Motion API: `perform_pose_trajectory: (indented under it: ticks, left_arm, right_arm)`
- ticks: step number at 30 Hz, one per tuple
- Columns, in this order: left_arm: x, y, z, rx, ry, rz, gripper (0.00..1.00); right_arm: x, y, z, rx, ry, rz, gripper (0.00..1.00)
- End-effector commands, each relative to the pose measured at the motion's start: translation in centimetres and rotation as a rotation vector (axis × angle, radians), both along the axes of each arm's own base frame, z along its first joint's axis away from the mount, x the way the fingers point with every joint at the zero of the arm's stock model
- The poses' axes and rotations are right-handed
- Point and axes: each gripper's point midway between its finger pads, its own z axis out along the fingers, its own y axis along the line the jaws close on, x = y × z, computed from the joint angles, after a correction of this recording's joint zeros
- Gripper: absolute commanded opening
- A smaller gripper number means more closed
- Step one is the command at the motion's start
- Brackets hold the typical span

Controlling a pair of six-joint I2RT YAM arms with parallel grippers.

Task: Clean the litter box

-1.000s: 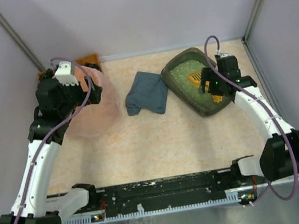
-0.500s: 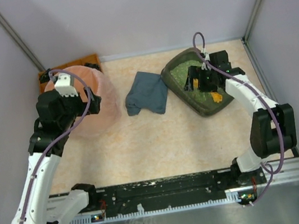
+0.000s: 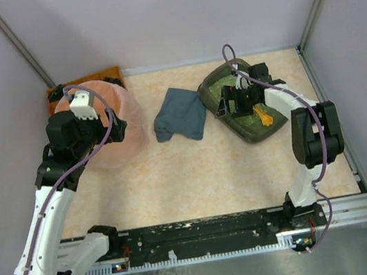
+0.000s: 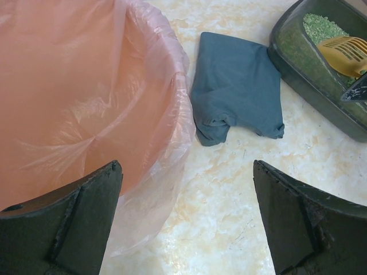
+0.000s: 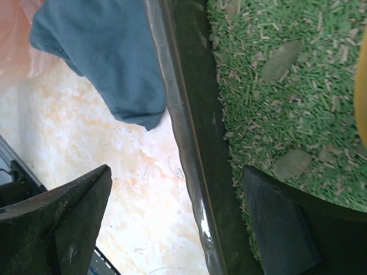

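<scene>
Box (image 3: 206,97) at 1 o'clock on counter (image 3: 197,177), granules (image 5: 275,103) inside. Rigid, slick-looking plastic, probably heavy when loaded; grip the rim wall. Right fingers (image 5: 57,229) apart, straddling that rim, not clamped. Left fingers (image 4: 69,229) apart at bucket (image 4: 86,86), 10 o'clock.

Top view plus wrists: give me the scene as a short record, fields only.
litter box: far right, holds green granules with grey-brown lumps
scoop: yellow, lying in the box
cloth: blue-grey, crumpled, between box and bucket
bucket: pink, plastic-lined, far left
left gripper: open, above the bucket's rim
right gripper: open, straddling the box's rim, holding nothing
</scene>
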Motion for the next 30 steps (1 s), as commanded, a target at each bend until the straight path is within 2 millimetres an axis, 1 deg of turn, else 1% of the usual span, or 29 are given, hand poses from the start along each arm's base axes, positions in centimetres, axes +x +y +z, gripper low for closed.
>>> perform_pose_trajectory:
  ticks: [1,4,7,10,16,19,24,30]
  left_arm:
    - [-0.3,-0.3,0.8,-0.007,-0.016,-0.020,1.00]
    - [-0.3,-0.2,0.7,-0.009,-0.013,-0.014,1.00]
    - [-0.3,-0.2,0.4,-0.009,-0.007,-0.010,1.00]
    - [-0.3,-0.3,0.2,-0.013,-0.001,-0.014,1.00]
    - [-0.2,-0.4,0.1,-0.015,0.004,-0.013,1.00]
    - [-0.2,-0.4,0.1,-0.016,0.003,-0.015,1.00]
    - [-0.1,-0.4,0.1,-0.019,0.002,-0.011,1.00]
    - [-0.1,-0.3,0.1,-0.022,0.004,-0.003,1.00]
  right_arm:
    - [1.0,1.8,1.8,0.089,-0.087,0.106,0.94]
    - [0.5,2.3,0.8,0.095,-0.062,0.125,0.94]
    - [-0.5,2.9,-0.1,0.100,-0.034,0.152,0.94]
    - [-1.2,3.0,-1.2,0.085,-0.010,0.162,0.93]
    - [-3.1,3.3,-2.2,0.113,0.028,0.185,0.93]
    - [-4.2,3.8,-2.0,0.143,0.041,0.203,0.92]
    - [-5.8,5.3,-0.5,0.203,0.026,0.241,0.92]
    - [-8.2,6.9,0.2,0.277,0.038,0.281,0.92]
